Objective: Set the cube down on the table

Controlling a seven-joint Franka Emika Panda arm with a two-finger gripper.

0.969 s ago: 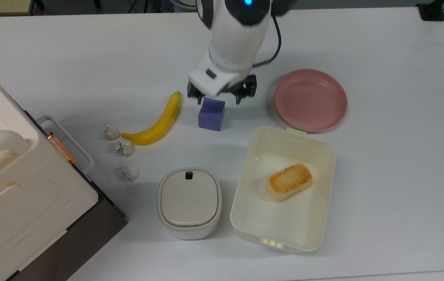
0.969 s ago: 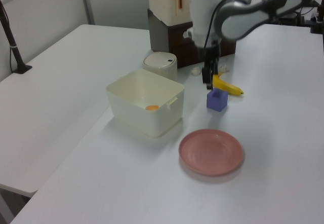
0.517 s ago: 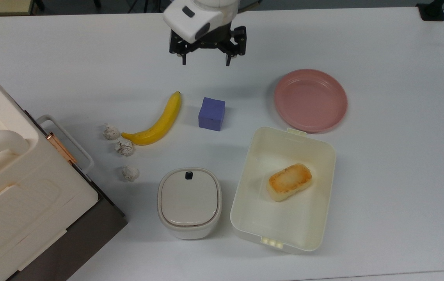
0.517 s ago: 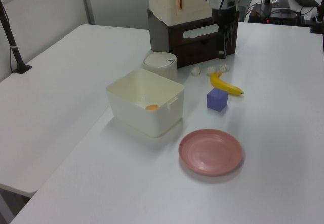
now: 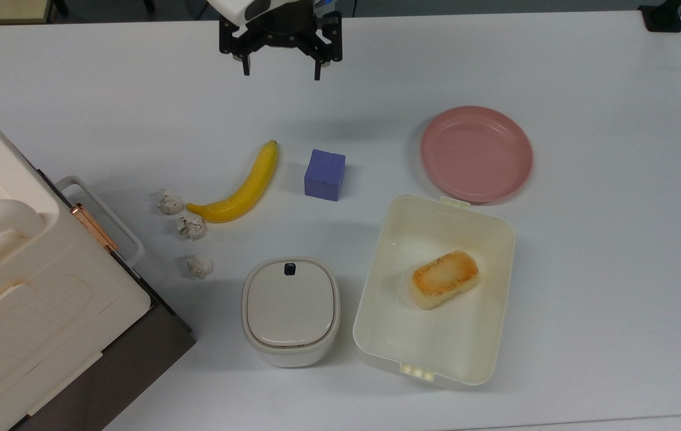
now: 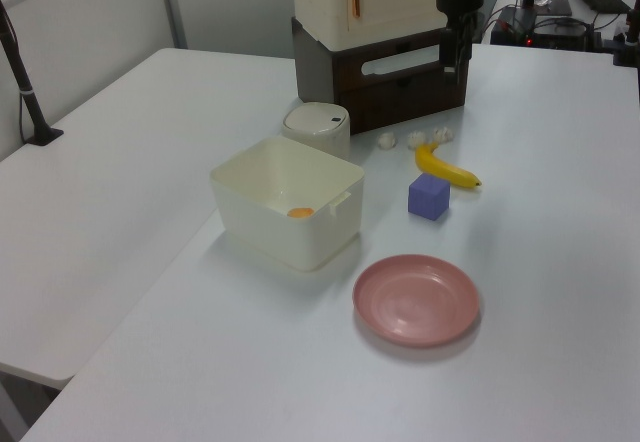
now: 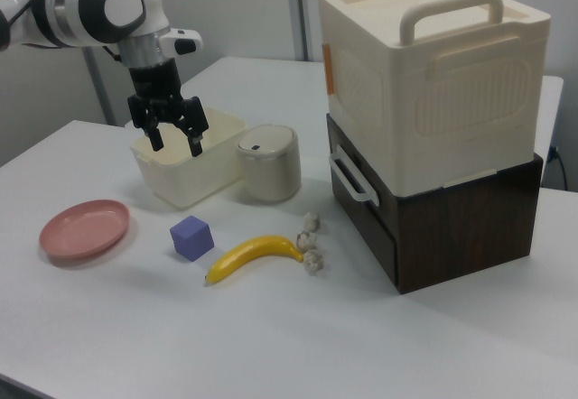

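Observation:
The blue-purple cube (image 5: pixel 324 174) (image 6: pixel 429 197) (image 7: pixel 191 237) rests flat on the white table (image 5: pixel 604 287) (image 7: pixel 379 345), between the banana and the pink plate. My gripper (image 5: pixel 282 73) (image 7: pixel 175 146) is open and empty. It hangs high in the air, well clear of the cube, near the top view's upper edge. In the right view it hovers in front of the cream box, higher and nearer than the cube. The left view has the gripper (image 6: pixel 456 62) at the far end, in front of the dark drawer unit.
A banana (image 5: pixel 239 185) and three crumpled balls (image 5: pixel 191 226) lie to the top view's left of the cube. A pink plate (image 5: pixel 476 153), a cream box (image 5: pixel 379 287) holding toasted bread (image 5: pixel 443 279), a lidded pot (image 5: pixel 290 310) and a large cream case (image 5: pixel 17 287) stand around.
The gripper, open just behind the cube a second ago, has risen and drawn away toward the top view's upper left. The cube has stayed put on the table.

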